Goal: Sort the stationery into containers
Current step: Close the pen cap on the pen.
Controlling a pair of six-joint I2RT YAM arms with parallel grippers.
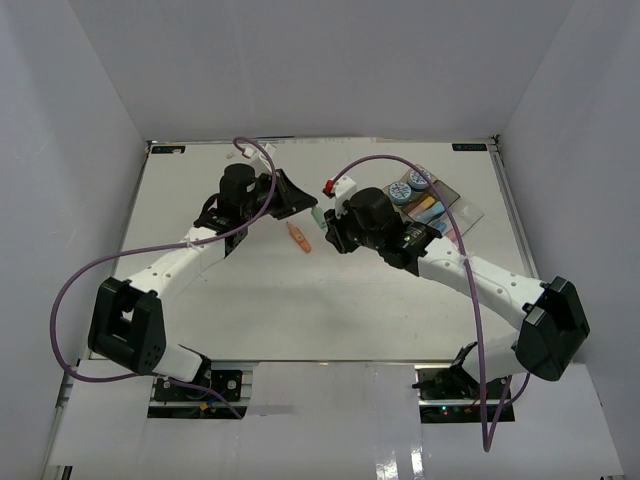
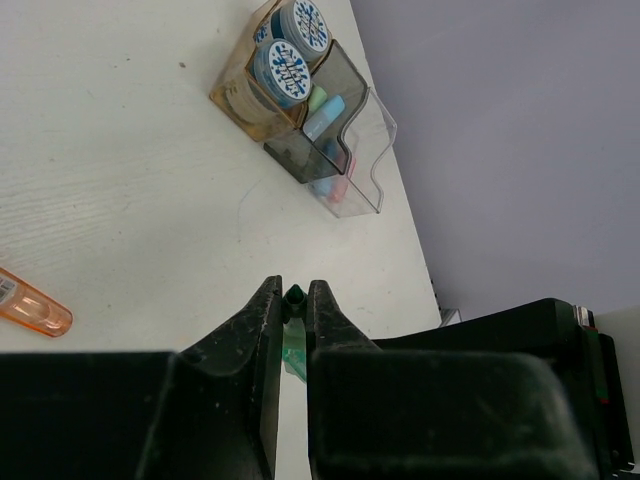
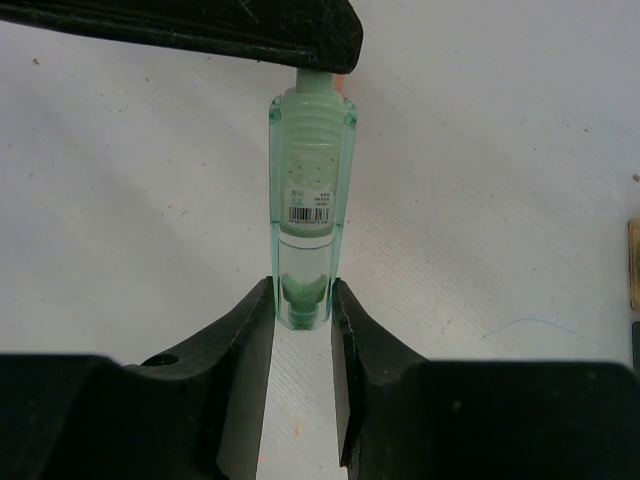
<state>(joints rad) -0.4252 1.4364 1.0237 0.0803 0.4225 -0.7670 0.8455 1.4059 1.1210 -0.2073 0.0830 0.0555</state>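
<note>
Containers (image 1: pixel 468 214) far right on table (image 1: pixel 300 310), two rolls (image 1: pixel 419 181) in rear tray, loose piece (image 1: pixel 298 237) well left, probably mid-table.

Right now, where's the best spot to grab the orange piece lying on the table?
Probably its middle, from straight above, closing across the narrow width: the orange piece lies flat, long and slim, with table bare either side.

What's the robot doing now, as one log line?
left gripper: shut on green piece | right gripper: shut on green piece | orange piece: loose
</note>
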